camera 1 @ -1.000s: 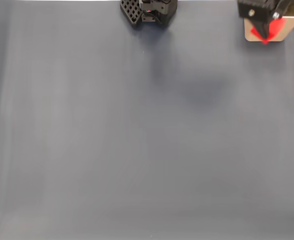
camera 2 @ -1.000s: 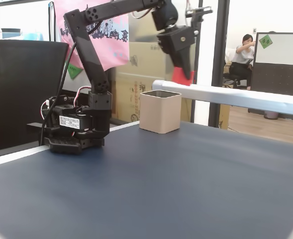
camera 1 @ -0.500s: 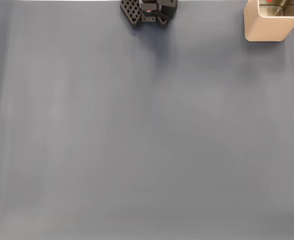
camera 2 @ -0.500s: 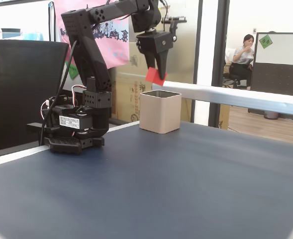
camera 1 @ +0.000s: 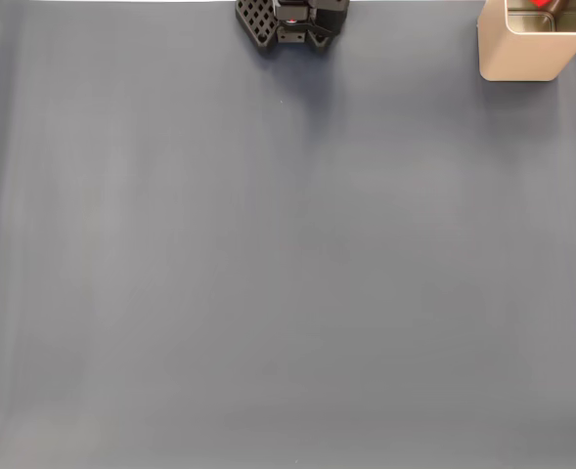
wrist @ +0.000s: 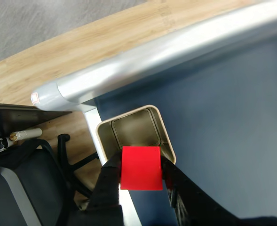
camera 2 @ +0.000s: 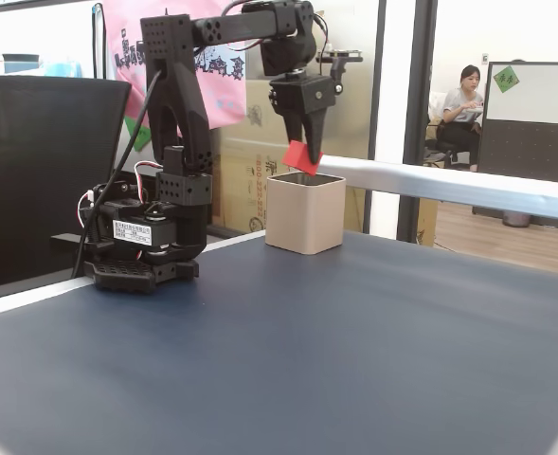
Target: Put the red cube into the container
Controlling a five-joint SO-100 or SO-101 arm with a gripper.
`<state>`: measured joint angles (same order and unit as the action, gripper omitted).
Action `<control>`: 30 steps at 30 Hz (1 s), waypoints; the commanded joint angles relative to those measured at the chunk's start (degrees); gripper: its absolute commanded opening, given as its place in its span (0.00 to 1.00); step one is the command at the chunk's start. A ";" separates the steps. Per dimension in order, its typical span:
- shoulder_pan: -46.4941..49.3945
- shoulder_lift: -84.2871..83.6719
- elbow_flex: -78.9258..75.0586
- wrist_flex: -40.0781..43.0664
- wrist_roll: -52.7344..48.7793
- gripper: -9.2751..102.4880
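Observation:
The red cube (camera 2: 300, 157) hangs tilted just above the opening of the beige container (camera 2: 304, 216), close to its back rim. My gripper (camera 2: 304, 163) points down and is shut on it. In the wrist view the red cube (wrist: 140, 168) sits between my two black fingers (wrist: 111, 181), with the container (wrist: 100, 133) and its shiny inside right beyond it. From above, the container (camera 1: 517, 61) stands at the top right corner of the mat, and a sliver of the cube (camera 1: 539, 3) shows at the frame's top edge over it.
The arm's black base (camera 2: 141, 248) stands left of the container at the table's back edge. A silver rail (camera 2: 449, 185) runs along the table edge behind the container. A dark blue mat (camera 1: 268, 254) covers the table. A person (camera 2: 463, 100) sits far behind.
The gripper has carried the cube from high up and to the right of the container to over its opening, and has come down close to the rim. The container has not moved.

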<state>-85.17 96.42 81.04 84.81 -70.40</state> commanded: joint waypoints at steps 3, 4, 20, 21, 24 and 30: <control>-0.53 -1.49 -5.62 -1.85 1.41 0.09; -0.53 -1.93 -6.15 -1.93 1.41 0.09; -1.05 -3.34 -8.70 -1.67 1.85 0.09; -1.05 -3.16 -8.70 -1.67 1.76 0.09; -0.88 -2.72 -8.35 -1.49 2.11 0.11; -0.79 -2.72 -8.26 -0.88 2.72 0.15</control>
<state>-85.78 92.37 75.23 83.58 -69.08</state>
